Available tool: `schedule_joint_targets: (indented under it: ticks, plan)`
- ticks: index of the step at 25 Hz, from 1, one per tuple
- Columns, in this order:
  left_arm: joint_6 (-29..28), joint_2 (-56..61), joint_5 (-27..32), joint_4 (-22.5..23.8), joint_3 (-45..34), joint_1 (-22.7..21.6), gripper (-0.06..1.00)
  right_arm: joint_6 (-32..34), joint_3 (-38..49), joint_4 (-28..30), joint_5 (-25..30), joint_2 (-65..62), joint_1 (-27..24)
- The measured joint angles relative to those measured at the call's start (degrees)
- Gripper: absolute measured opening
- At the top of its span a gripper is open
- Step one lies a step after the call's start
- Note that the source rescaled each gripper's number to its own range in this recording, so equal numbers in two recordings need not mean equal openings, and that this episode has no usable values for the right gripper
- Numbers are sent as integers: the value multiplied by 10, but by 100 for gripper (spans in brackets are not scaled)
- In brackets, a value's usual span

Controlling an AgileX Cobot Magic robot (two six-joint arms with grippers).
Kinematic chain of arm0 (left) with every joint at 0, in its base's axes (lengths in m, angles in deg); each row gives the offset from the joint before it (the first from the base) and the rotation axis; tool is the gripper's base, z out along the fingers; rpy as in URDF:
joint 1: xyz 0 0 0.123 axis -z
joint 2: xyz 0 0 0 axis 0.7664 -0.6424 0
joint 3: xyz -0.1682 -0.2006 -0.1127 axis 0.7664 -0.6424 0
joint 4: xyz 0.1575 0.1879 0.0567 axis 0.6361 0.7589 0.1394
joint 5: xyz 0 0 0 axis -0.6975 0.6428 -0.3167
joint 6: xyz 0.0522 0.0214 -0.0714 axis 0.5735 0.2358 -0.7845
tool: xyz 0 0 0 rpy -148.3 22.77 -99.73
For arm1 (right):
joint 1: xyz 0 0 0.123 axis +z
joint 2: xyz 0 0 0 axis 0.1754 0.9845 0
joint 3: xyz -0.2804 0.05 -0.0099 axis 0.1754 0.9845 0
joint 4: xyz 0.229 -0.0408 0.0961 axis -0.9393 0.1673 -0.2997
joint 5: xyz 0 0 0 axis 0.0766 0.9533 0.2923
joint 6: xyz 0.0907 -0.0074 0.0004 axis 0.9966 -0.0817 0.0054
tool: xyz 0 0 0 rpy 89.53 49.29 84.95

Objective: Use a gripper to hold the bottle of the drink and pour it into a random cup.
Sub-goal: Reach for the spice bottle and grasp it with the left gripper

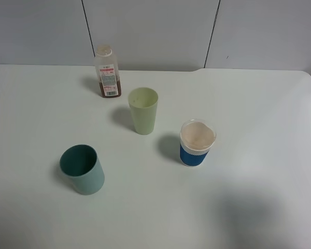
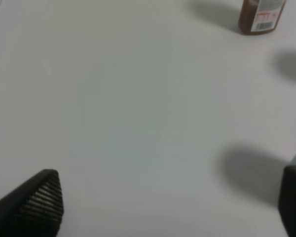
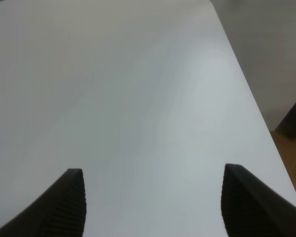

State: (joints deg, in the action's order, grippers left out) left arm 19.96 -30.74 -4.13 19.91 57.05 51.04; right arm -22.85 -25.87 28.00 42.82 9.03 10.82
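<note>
While the left fingers [image 2: 37, 205] are spread wide with only bare counter [image 1: 259, 104] between them, they grasp nothing. The right fingers [image 3: 64, 207] are likewise released and empty over a bare stretch by the counter's edge. Neither arm shows in the high view, so I judge that the task is at its very first step, with the reach for the bottle [image 1: 108, 72] not yet begun. The bottle stands upright near the back of the counter, on the left arm's side, brown liquid filling its lower part and a pale cap on top. The left wrist view catches only its base [image 2: 259, 17], well apart from the fingers. The cup [image 1: 143, 110], tall and pale green, stands upright near the bottle, nearer the middle of the counter, with a clear gap between them. A squat teal cup [image 1: 83, 169] and a blue-banded white cup [image 1: 197, 142] stand closer to the front, well apart from each other. The next move probably falls to the left arm. It would have to carry the open fingers to the back of the counter, straddle the bottle's body below the cap and close firmly on its flat sides, without brushing the teal cup on the way.
</note>
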Motion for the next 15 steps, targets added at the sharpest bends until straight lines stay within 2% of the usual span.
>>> schedule_joint_targets:
  ticks: [15]
  plan:
    - [0,0,0,0,0,0,80,0,0,0,0,0,0]
